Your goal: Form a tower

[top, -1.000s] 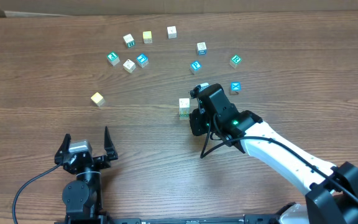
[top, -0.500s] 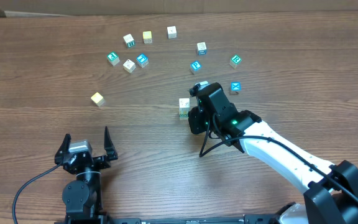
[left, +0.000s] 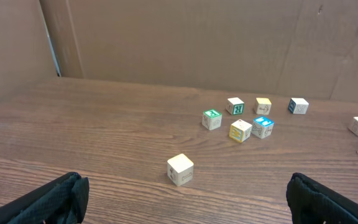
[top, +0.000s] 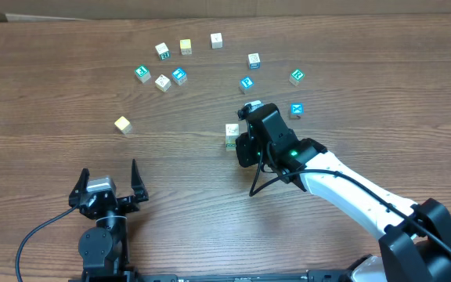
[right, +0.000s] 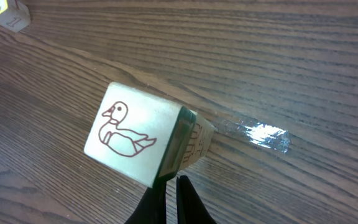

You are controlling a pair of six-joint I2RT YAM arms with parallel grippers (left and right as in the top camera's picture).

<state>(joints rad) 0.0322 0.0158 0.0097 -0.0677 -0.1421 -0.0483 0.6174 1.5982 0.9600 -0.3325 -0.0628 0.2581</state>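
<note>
Standing near the middle of the wooden worktop (top: pixel 45 94), the tower (top: pixel 232 135) is a narrow stack, one cube wide. Its top cube has a pale wood face with a duck drawn in outline and a green printed side, and the cube under it is turned a little. The right gripper (right: pixel 173 198) is fully closed on nothing, its tips just beside the tower. The left gripper (top: pixel 108 182) stands wide open and empty, well apart from the tower.
</note>
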